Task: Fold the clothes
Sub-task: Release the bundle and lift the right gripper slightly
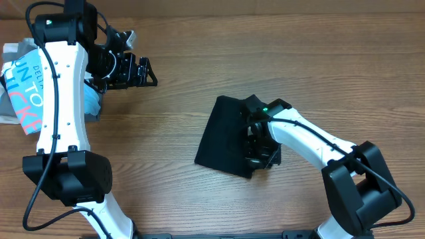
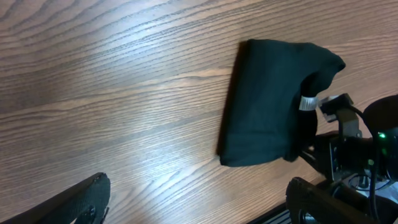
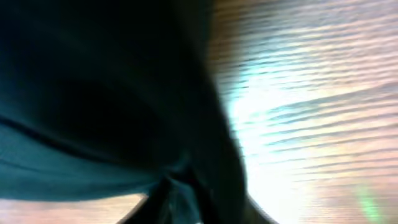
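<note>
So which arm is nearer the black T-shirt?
Right. The right arm has its jaws down on the black T-shirt; the left arm is far off, by the light-blue shirt.

From straight above I see part of the table (image 1: pixel 279 60). Left wrist eyes the black T-shirt (image 2: pixel 264 106) obliquely from afar; right wrist sits against it, blurred.

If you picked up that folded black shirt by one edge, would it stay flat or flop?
Probably flop: the black shirt looks soft, bunched and rumpled at one end. Its loosely stacked layers would likely fall open. Pushed, it should slide or wrinkle on the smooth wooden table, not roll.
</note>
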Robot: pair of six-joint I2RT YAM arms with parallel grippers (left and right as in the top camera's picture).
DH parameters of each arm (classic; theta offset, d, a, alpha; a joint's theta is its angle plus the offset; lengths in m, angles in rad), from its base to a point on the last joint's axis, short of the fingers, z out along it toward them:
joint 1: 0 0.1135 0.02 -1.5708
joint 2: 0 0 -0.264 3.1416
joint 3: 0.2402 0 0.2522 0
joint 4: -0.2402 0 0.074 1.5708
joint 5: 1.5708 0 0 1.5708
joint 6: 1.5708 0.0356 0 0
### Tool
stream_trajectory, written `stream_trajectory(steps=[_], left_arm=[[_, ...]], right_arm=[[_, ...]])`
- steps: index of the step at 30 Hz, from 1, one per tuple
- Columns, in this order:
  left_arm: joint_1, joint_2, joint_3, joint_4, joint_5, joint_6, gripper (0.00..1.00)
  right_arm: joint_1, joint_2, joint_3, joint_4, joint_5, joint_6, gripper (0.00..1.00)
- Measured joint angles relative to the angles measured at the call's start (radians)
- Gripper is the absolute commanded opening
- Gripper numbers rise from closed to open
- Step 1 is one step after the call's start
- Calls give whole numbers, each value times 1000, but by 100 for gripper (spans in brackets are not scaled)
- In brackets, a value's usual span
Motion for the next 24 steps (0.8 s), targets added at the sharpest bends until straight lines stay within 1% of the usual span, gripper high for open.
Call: stream_trajectory(steps=[1, 3, 7, 10, 11, 12, 14, 16, 18, 19, 21, 22, 24], left_arm=[[0, 0, 0, 0, 0, 0, 93], [0, 0, 0, 0, 0, 0, 93], [0, 0, 0, 0, 0, 0, 93], [0, 0, 0, 0, 0, 0, 93], [0, 0, 0, 0, 0, 0, 93], [0, 0, 0, 0, 0, 0, 93], [0, 0, 0, 0, 0, 0, 93], [0, 0, 0, 2, 0, 0, 93], [0, 0, 0, 3, 0, 0, 93], [0, 0, 0, 3, 0, 0, 93], [0, 0, 0, 3, 0, 0, 93], [0, 0, 0, 4, 0, 0, 93], [0, 0, 0, 4, 0, 0, 93]], right_arm=[[-5, 0, 0, -5, 7, -4, 73], [-11, 0, 0, -20, 32, -6, 77], [-26, 0, 23, -132, 108, 6, 77], [-56, -2, 85, -183, 163, 11, 77], [-68, -6, 108, -187, 176, 12, 74], [-81, -15, 138, -187, 186, 7, 68], [-102, -42, 187, -171, 196, -9, 54], [-122, -84, 238, -130, 169, -55, 48], [-133, -118, 271, -93, 109, -109, 40], [-135, -136, 289, -70, 59, -151, 40], [-135, -156, 306, -20, -48, -223, 33], [-135, -158, 306, 10, -102, -249, 27], [-135, -156, 301, 83, -203, -300, 11]])
